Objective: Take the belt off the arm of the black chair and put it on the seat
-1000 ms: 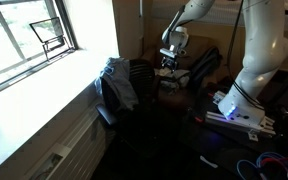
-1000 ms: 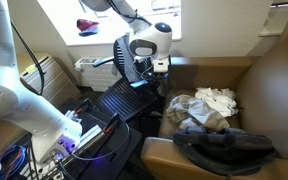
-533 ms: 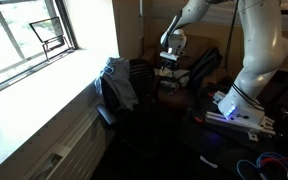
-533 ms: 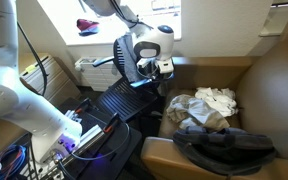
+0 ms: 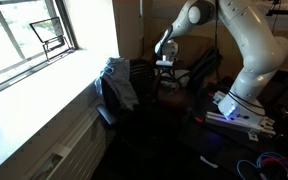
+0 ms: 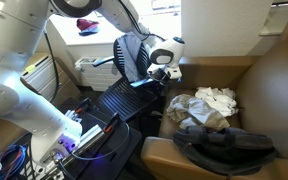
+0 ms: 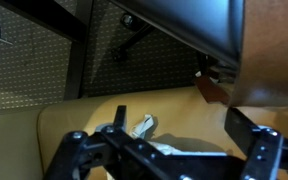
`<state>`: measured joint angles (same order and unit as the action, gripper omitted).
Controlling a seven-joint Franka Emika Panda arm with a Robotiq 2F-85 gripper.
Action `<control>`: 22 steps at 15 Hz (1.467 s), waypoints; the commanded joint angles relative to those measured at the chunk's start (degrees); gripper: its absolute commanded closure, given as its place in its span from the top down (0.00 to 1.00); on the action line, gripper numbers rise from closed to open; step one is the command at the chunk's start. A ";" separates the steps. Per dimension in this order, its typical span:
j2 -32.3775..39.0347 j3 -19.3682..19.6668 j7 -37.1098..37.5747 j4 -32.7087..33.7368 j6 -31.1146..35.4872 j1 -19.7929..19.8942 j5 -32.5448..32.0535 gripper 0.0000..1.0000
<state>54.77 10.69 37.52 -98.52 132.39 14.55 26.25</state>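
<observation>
By the window [image 5: 34, 40] side of an exterior view, a grey garment [image 5: 118, 82] hangs over the black chair [image 5: 136, 78]. Right of it the gripper [image 5: 165, 62] hovers at the chair's far armrest, and the white robot base [image 5: 239, 108] sits further right.

The belt can't be made out in either exterior view. In the wrist view a brown strip [image 7: 221, 90] just under the black chair bar [image 7: 184, 25] may be it, hanging off the arm, but that isn't certain. The seat [image 5: 142, 106] is dim in shadow and no belt shows on it, so the task looks like it is at the reach-and-grasp step.

The gripper [image 7: 174, 150] has its fingers spread wide with nothing between them. The tan cushion [image 7: 74, 115] and a white cloth [image 7: 144, 126] lie below.

To do this step well, shift toward the brown strip, straddle it across its width and close where it hangs free of the bar. Then lift up and off the armrest before carrying it over the seat, so it doesn't snag. Keep clear of the brown armchair [image 6: 254, 90] and its clothes pile [image 6: 206, 108].

Compared with a second ago, the wrist has swung: the gripper [image 6: 166, 73] sits a little lower in that view. The arm's elbow [image 5: 194, 14] now shows at the top. Chair, garment and clothes are unmoved.
</observation>
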 commanded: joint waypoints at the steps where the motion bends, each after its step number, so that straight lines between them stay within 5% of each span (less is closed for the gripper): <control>1: -2.30 -0.75 3.22 -3.47 5.03 0.00 4.27 1.00; 6: -0.50 -3.92 4.22 -1.17 8.86 2.10 16.05 1.00; 10: -0.15 -2.47 4.12 -0.69 7.61 0.74 15.18 1.00; 13: 1.79 -5.88 -6.89 3.14 2.10 4.59 14.98 1.00; 14: 0.21 -3.38 -2.43 0.25 5.19 1.43 15.37 1.00; 16: 0.80 -3.91 -5.04 1.40 3.47 2.13 15.55 1.00; 17: 1.04 -4.30 -5.84 1.76 3.41 2.54 15.95 0.75; 22: 1.07 -2.74 -2.42 1.45 5.89 0.16 15.43 0.46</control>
<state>55.92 6.70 33.54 -96.84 136.74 16.41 41.09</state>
